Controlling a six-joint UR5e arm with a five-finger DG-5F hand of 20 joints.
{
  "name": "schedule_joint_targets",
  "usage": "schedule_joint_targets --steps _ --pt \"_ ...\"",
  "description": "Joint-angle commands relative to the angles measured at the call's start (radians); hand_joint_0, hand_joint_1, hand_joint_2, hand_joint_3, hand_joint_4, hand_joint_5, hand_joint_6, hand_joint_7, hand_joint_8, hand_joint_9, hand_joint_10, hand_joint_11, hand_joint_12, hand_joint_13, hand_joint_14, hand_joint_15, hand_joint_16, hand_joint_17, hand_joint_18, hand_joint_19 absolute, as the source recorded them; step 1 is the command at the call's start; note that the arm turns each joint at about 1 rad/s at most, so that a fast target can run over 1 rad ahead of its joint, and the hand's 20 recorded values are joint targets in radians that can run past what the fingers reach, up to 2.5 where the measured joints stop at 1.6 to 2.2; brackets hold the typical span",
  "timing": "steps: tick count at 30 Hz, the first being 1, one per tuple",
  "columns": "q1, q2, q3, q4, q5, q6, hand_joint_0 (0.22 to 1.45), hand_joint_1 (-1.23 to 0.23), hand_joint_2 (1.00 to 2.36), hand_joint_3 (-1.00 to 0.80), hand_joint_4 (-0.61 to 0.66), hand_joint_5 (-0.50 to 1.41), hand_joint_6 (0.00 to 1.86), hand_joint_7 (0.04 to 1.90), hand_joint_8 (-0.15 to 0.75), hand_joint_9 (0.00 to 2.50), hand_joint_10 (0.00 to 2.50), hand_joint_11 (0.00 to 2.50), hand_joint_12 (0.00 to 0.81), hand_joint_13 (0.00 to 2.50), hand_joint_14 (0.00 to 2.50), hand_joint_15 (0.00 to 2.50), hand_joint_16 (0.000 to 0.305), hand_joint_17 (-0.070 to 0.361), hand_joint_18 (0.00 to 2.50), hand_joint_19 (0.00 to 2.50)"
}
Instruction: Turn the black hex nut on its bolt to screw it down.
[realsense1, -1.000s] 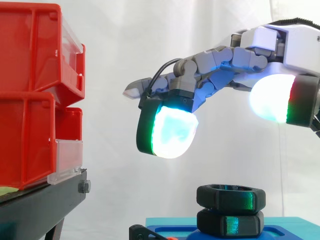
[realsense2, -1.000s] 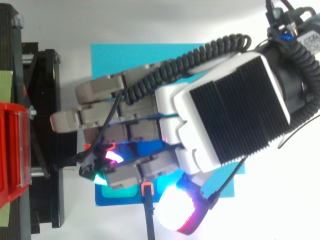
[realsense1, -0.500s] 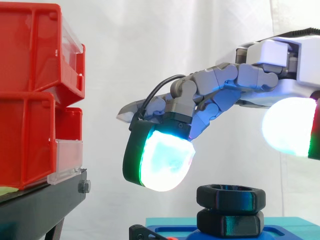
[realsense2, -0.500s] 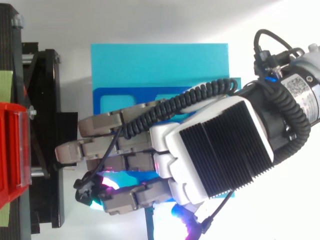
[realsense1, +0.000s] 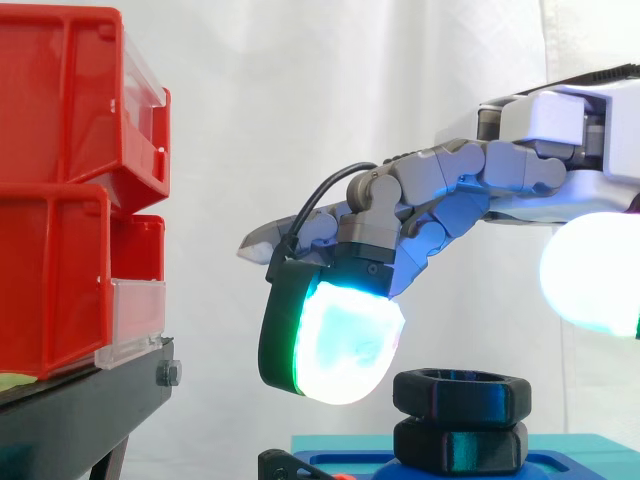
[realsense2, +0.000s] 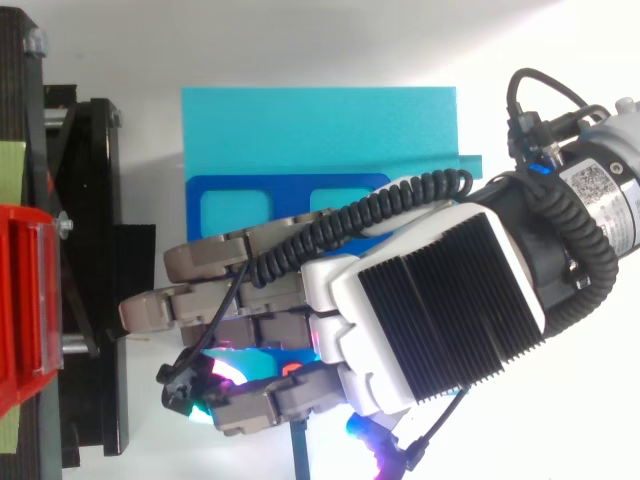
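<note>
My hand (realsense1: 450, 190) has dropped lower than a second ago, fingers spread and holding nothing, so the black nut (realsense1: 460, 394) on the blue plate (realsense2: 320, 130) sits below it, just right of my nearest glowing pad (realsense1: 345, 345), left of my thumb (realsense1: 595, 270).

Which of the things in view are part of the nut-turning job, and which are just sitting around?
Job in hand:
upper black nut
black hex piece under it
blue base
hand, open, hovering over them

Lying about:
red bins
black stand
white curtain
</note>
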Motion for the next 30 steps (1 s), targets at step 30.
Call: schedule_joint_targets --steps 30 --pt "-0.04 0.0 -0.031 0.036 -0.006 -0.017 0.53 -0.22 1.0 -0.5 0.02 -0.04 0.5 1.36 0.264 0.75 0.0 0.0 0.341 0.32 0.0 0.0 0.046 0.104 0.36 0.3"
